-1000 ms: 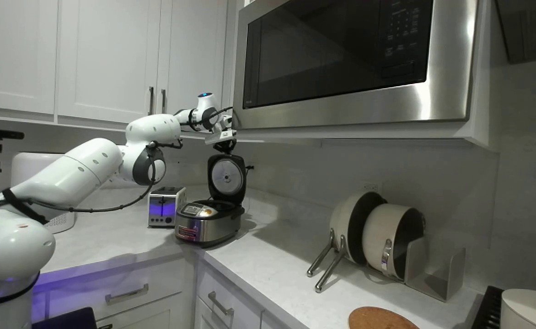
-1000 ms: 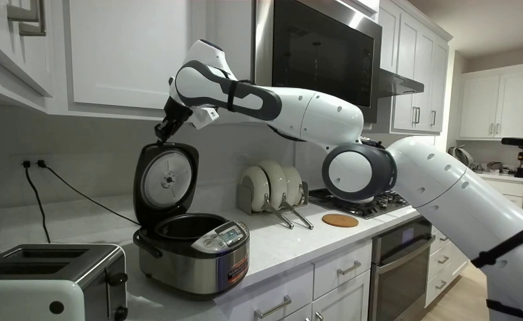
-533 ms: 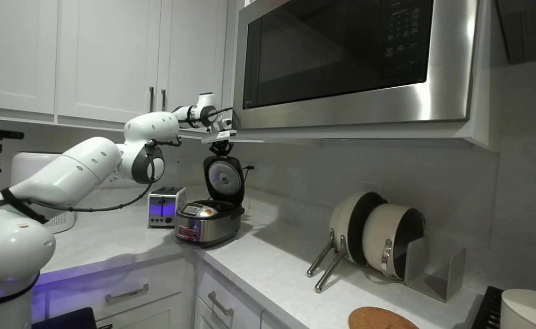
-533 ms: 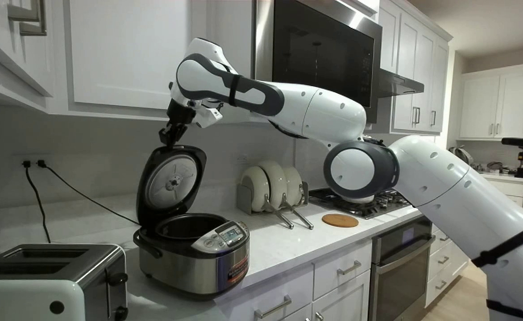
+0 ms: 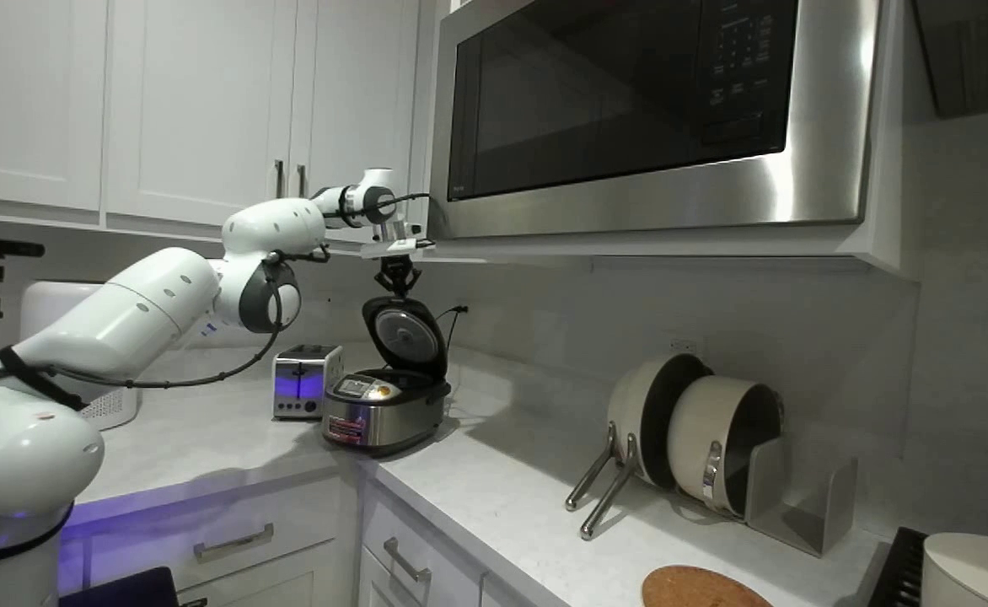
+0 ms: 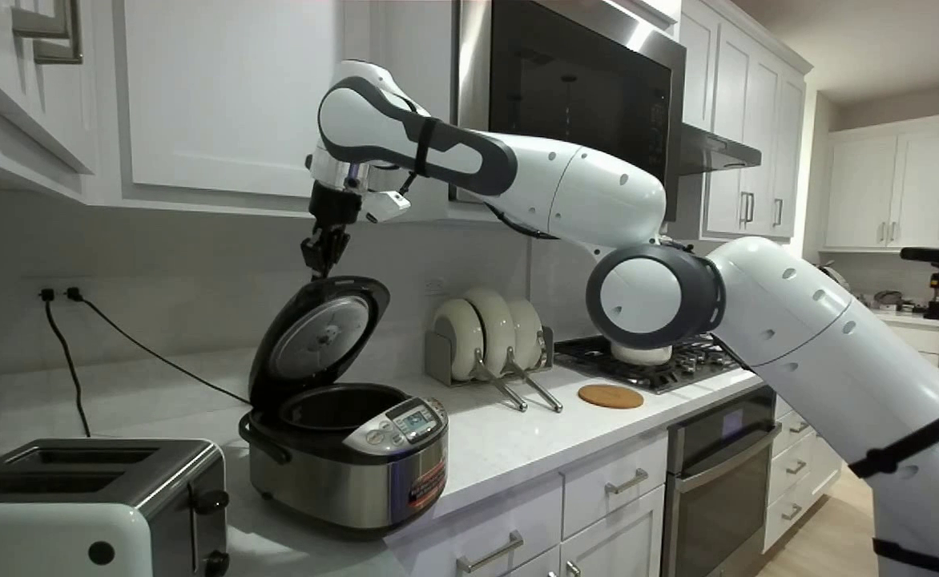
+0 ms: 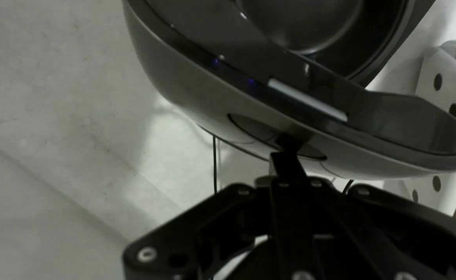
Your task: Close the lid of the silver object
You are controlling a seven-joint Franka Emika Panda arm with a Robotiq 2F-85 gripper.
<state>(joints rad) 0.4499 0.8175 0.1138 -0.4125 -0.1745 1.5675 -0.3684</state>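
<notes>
Over the counter (image 6: pixel 509 439), the clenched hand (image 6: pixel 320 271) touches the tilted lid (image 6: pixel 324 336) of the cooker (image 6: pixel 333 487).

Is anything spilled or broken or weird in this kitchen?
Nothing looks spilled or broken. The lid of the rice cooker stands tilted, partly open, but that fits the job of closing it: the shut gripper is at its outer side, touching or nearly so.

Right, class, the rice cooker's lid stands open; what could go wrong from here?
The shut jaws hold nothing and seem only to press the lid from behind, so they might slip off. The rice cooker stands near the edge of the counter, so a hard push could shift it.
</notes>
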